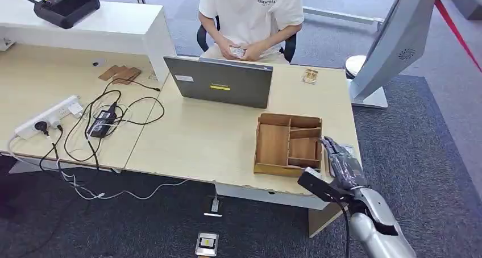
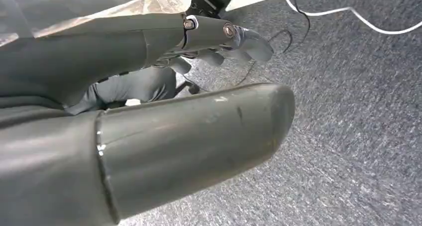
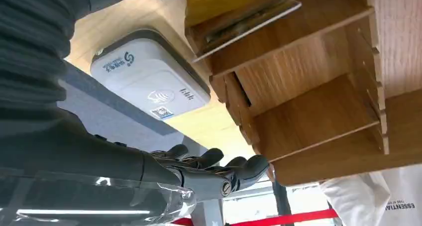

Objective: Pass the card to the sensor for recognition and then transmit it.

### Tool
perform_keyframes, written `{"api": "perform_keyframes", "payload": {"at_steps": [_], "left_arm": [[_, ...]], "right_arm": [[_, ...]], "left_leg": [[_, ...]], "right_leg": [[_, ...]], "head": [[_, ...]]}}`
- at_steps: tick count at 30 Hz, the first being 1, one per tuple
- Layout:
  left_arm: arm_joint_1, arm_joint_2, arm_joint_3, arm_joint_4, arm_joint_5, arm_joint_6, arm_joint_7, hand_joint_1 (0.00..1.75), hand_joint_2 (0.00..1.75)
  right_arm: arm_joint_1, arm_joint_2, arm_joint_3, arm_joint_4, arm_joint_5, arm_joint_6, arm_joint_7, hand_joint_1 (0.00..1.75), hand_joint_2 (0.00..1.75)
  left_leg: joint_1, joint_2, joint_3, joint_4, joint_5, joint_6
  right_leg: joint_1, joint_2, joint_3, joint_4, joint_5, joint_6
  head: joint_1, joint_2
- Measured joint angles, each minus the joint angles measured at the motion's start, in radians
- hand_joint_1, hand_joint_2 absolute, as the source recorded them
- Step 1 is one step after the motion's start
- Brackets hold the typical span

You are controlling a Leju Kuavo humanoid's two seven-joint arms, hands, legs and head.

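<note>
A wooden organizer tray (image 1: 271, 147) with several compartments stands near the desk's front right corner. In the right wrist view a card (image 3: 247, 23) leans flat in one narrow slot of the tray (image 3: 318, 111). The white card sensor (image 3: 149, 84) lies on the desk close beside that tray. My right hand (image 1: 343, 164) hovers at the desk's right edge, just right of the tray, its fingers (image 3: 219, 172) stretched out and holding nothing. My left hand (image 2: 219, 37) hangs over the grey carpet with its fingers apart and nothing in them.
A person (image 1: 250, 13) sits behind the desk, holding a small object in both hands. A grey laptop (image 1: 221, 83) stands mid-desk. A power strip (image 1: 48, 117) and cables lie at left. A white machine base (image 1: 369, 76) stands at right.
</note>
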Motion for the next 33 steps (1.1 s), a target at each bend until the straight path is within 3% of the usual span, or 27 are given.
{"api": "perform_keyframes", "payload": {"at_steps": [8,19,33], "left_arm": [[0.000,0.000,0.002,0.000,0.000,0.001,0.001,0.00,0.00],[-0.001,-0.001,0.006,0.000,-0.013,0.003,-0.004,0.00,0.00],[-0.004,-0.001,0.006,0.000,-0.016,-0.003,-0.008,0.00,0.00]], "right_arm": [[-0.005,0.000,0.006,0.028,0.008,-0.011,-0.006,0.00,1.75],[-0.025,0.031,0.012,0.057,0.043,-0.147,-0.055,0.00,1.75],[-0.028,0.055,0.016,0.081,0.043,-0.161,-0.063,0.00,1.75]], "left_leg": [[0.000,0.000,0.000,0.000,0.000,0.000],[0.000,0.000,0.000,0.000,0.000,0.000],[0.000,0.000,0.000,0.000,0.000,0.000]], "right_leg": [[0.000,0.000,0.000,0.000,0.000,0.000],[0.000,0.000,0.000,0.000,0.000,0.000],[0.000,0.000,0.000,0.000,0.000,0.000]], "head": [[0.000,0.000],[0.000,0.000],[0.000,0.000]]}}
